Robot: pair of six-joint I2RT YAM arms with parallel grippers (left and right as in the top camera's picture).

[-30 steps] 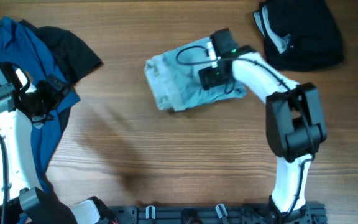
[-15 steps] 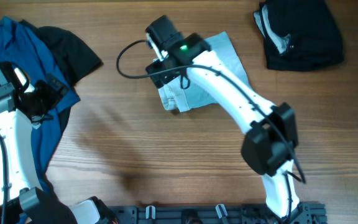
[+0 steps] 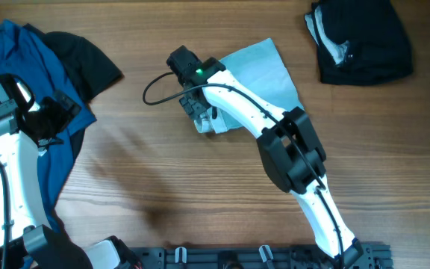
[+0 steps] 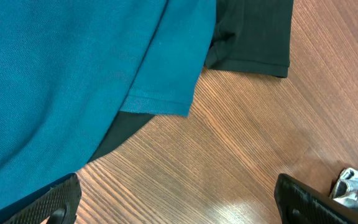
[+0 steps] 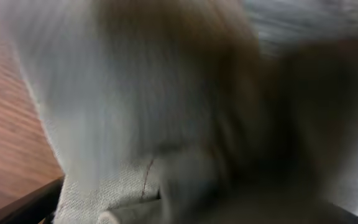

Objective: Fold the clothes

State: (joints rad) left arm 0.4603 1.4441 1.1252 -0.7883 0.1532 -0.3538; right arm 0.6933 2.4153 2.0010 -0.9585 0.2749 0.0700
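Now stretched across the wooden table (image 3: 163, 194), the right gripper (image 3: 200, 108) sits at the 9 o'clock edge of the pale denim shorts (image 3: 263, 71), which lie just toward 12 o'clock from the table's centre. A second ago it was pressed on the middle of the bunched shorts, and half a second ago its wrist was higher, toward 12. Since then a flat panel of the shorts has spread out toward 1 o'clock. The right wrist view is blurred, showing only pale stitched cloth (image 5: 123, 180) close to the lens, but this claw is wide open. At 9 o'clock the left gripper (image 3: 64, 110) has not moved, its fingers (image 4: 51, 202) wide apart over the edge of the royal-blue shirt (image 4: 61, 74). One black garment (image 3: 88, 60) lies partly under that shirt. A second black garment (image 3: 360, 41) lies at 2 o'clock, well apart from the shorts.
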